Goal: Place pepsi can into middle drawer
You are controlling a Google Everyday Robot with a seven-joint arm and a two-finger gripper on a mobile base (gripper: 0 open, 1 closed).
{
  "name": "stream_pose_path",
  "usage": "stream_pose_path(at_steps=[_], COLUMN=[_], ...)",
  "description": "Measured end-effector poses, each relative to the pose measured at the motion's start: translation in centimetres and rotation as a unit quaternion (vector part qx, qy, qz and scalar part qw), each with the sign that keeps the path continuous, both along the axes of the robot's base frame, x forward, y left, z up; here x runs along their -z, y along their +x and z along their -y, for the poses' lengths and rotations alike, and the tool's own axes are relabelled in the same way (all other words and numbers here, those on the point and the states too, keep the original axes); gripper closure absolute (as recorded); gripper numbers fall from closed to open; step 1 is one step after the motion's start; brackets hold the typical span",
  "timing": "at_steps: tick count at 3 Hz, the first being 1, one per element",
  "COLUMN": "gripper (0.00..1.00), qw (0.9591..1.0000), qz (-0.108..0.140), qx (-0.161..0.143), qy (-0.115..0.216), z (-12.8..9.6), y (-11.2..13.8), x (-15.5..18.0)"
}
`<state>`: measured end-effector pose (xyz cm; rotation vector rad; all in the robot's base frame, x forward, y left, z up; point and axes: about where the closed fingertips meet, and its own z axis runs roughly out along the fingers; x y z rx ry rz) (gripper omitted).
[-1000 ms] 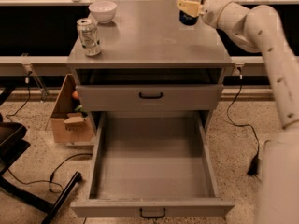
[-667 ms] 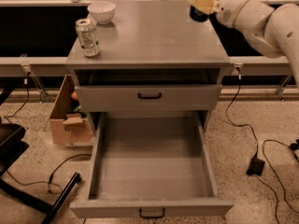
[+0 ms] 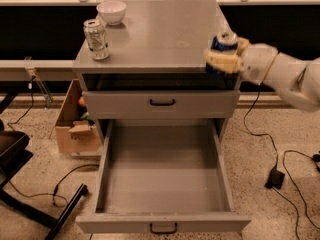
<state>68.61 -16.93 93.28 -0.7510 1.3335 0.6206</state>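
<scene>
My gripper (image 3: 221, 56) is shut on the pepsi can (image 3: 223, 41), a dark blue can with a silver top, held in the air at the front right corner of the grey tabletop (image 3: 155, 34). The white arm comes in from the right. The middle drawer (image 3: 165, 174) is pulled wide open below and to the left of the can; its long grey tray holds nothing. Its front panel with the small black handle (image 3: 163, 228) is at the bottom of the view. The upper drawer (image 3: 161, 104) under the tabletop is closed.
A silver-and-pale-green can (image 3: 96, 39) and a white bowl (image 3: 111, 11) stand on the tabletop's left side. A cardboard box (image 3: 77, 121) sits on the floor left of the cabinet. Cables and a black plug (image 3: 275, 178) lie on the floor at the right; a black chair base (image 3: 30, 194) is at lower left.
The gripper has carried the pepsi can from the back right of the tabletop forward and down to its front right corner. The drawer and other objects have not moved.
</scene>
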Motion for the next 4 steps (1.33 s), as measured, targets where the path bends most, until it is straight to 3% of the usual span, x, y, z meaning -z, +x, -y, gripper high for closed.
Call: stream_pose_path(at_steps=[1,2,3,4], gripper=[1.0,1.0,1.0,1.0], qw=[0.9962,0.9927,0.9924,0.9889], qz=[-0.054,-0.063,-0.063,-0.075], qx=[-0.062,-0.1,-0.103,-0.127], qy=[-0.028,-0.023,-0.022,-0.019], z=[0.6,-0.4,-0.5,-3.2], y=[-4.7,-5.4,-5.5,-5.7], x=[9.0,12.3,12.4,15.0])
